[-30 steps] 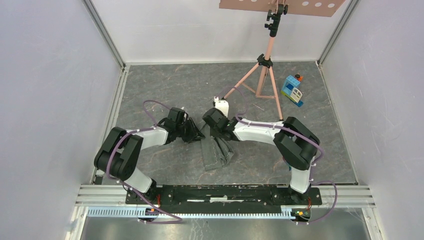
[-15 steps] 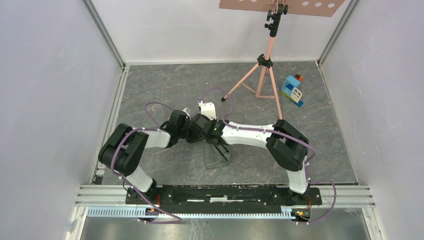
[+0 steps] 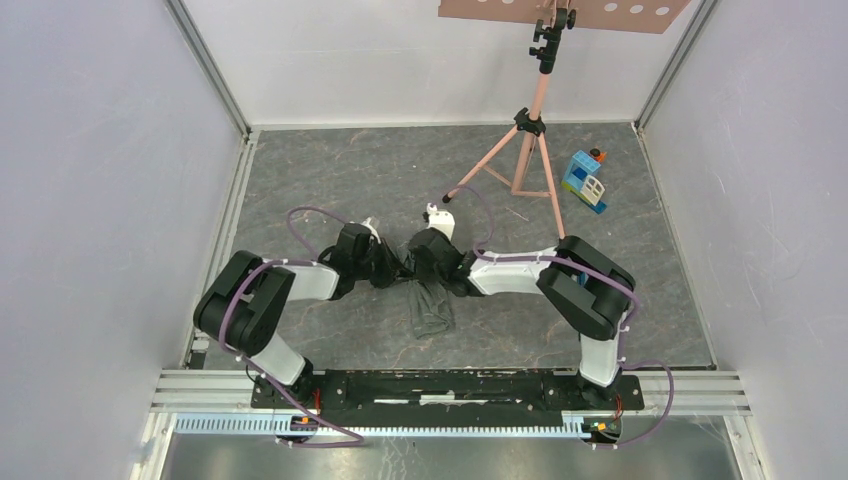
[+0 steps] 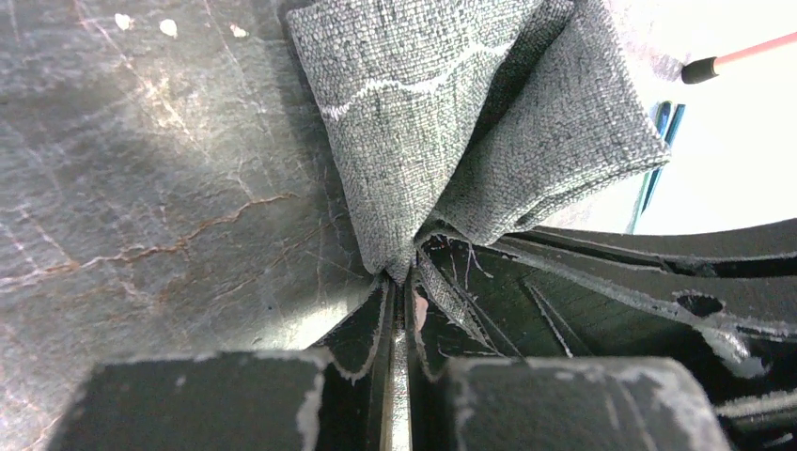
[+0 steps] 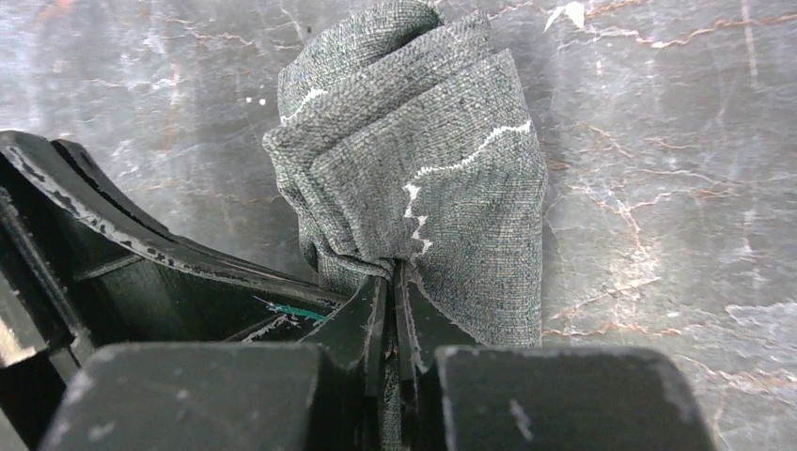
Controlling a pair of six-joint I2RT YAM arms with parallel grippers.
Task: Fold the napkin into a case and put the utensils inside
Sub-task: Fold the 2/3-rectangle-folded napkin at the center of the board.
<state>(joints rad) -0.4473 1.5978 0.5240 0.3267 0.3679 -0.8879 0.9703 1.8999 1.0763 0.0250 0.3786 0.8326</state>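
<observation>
**Both clamped: left gripper point(image 4: 399, 293) and right gripper point(image 5: 393, 282) pinch the napkin point(image 4: 442, 113), much of it hidden**

Left wrist view: the jaws are together, with a pinch of grey cloth caught at the very tips. From there the napkin fans out in two folded lobes, with a pale stitch line across the left one. Its far edge is cut off by the top of the frame. Black ribbed parts point(image 4: 639, 272) lie just beside the cloth on the right, running out of frame; they look like the other arm's fingers. Cannot tell if they touch the cloth. Past the right fold, a thin teal strip point(image 4: 665, 122) shows against blown-out white glare. Too little of it is visible to say what it is.

Right wrist view: the jaws are closed on a bunched end of the napkin, several layers stacked, with the stitch line zigzagging over the folds. Cannot tell if the bundle rests on the floor point(image 3: 330, 170) or is lifted. A faint green line sits on the black part at lower left, unclear.

Top view: the two grippers meet nose to nose at mid-floor. They are black on black, so the fingertips cannot be separated. The napkin trails from them toward the bases as a narrow dark strip, its upper end covered by the grippers. Its edges are hard to trace against the grey marbled floor. The tripod point(image 3: 529, 122) stands at the back, right of centre, and the toy block house point(image 3: 584, 180) at the far right.
</observation>
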